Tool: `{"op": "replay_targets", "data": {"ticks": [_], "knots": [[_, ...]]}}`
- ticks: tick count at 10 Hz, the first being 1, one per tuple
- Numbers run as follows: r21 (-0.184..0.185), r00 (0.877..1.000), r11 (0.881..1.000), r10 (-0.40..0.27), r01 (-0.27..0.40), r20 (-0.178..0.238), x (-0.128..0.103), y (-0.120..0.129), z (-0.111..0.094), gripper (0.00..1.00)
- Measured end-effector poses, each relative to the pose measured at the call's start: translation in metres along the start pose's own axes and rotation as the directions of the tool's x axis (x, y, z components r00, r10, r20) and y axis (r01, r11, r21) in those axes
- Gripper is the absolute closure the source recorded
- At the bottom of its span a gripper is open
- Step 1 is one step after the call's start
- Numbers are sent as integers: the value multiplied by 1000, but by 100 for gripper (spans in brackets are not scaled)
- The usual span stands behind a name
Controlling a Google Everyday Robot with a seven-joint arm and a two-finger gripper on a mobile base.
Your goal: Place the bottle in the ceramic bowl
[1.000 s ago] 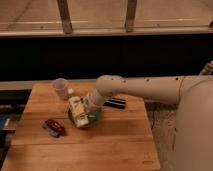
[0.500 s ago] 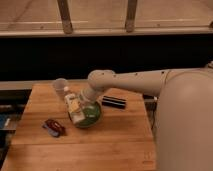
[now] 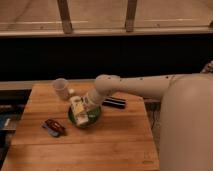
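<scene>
The cream-white bottle (image 3: 77, 108) with a yellowish label lies tilted over the left part of the green ceramic bowl (image 3: 93, 120). Its white cap points up-left toward the cup and its lower end is inside the bowl. My gripper (image 3: 89, 101) is at the end of the white arm that reaches in from the right. It is pressed against the bottle's right side, just above the bowl. The arm's wrist hides the bowl's far rim.
A translucent plastic cup (image 3: 60, 88) stands just behind and left of the bowl. A red toy car (image 3: 54, 127) lies to the bowl's front left. A flat black object (image 3: 114, 102) lies right of the gripper. All of these rest on a wooden table (image 3: 110, 145).
The arm has moved slightly back right and down and the bottle has shifted slightly right and down over the bowl. The cup, car and black object have not moved.
</scene>
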Motion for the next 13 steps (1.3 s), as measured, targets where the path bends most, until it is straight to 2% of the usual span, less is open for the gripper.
{"op": "replay_targets", "data": {"ticks": [3,5,7,10,11,13], "knots": [[-1,1000,1000,-8,8,-1,2,-1,3,93],[0,1000,1000,-5,5,0,2,-2,1,75],[-1,1000,1000,-9,9,-1,2,-1,3,53],[-1,1000,1000,-7,7,-1,2,-1,2,24],[-1,1000,1000,-7,7,-1,2,-1,2,21],[-1,1000,1000,-7,7,0,2,-1,2,20]]}}
